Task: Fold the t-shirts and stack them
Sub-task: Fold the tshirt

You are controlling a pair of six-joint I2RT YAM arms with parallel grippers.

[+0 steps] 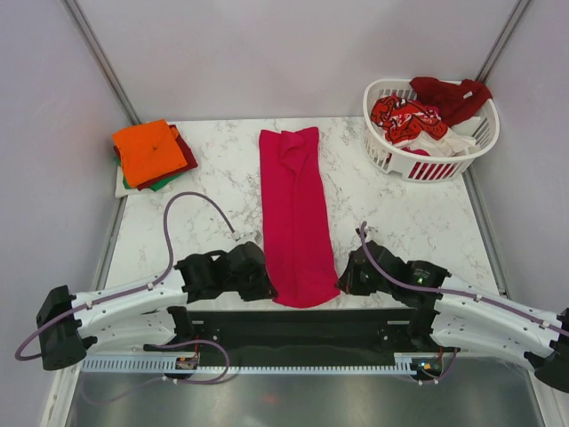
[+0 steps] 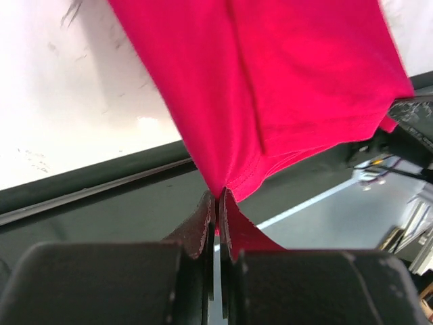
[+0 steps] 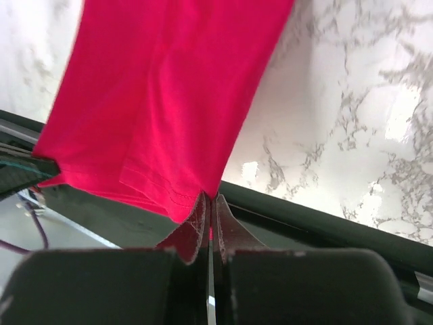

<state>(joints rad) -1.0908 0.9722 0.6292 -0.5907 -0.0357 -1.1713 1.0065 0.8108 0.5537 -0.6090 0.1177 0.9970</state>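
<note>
Magenta-red t-shirt [image 1: 296,218]: lies as a long narrow strip down the middle of the marble worktop [image 1: 400,213], running far to near, with its near hem at the worktop's near edge.
Left jaws: pressed together on the near left corner of the magenta-red t-shirt, the cloth bunched to a point between them in the left wrist view.
Right jaws: closed tight on the near right corner of the same hem, just over the worktop's near edge.
Arms: left arm [image 1: 133,298] and right arm [image 1: 480,307] reach in low from either side, flanking the strip's near end.
Folded stack [image 1: 164,169]: far left corner, with the orange t-shirt [image 1: 147,147] on top; a dark red folded t-shirt [image 1: 187,156] and a green t-shirt [image 1: 160,184] show at its edges.
Basket [image 1: 427,166]: far right corner, white and slatted. It holds a red-patterned t-shirt [image 1: 404,116], a dark red loose t-shirt [image 1: 452,96] draped over the far rim, and white cloth [image 1: 453,142].
</note>
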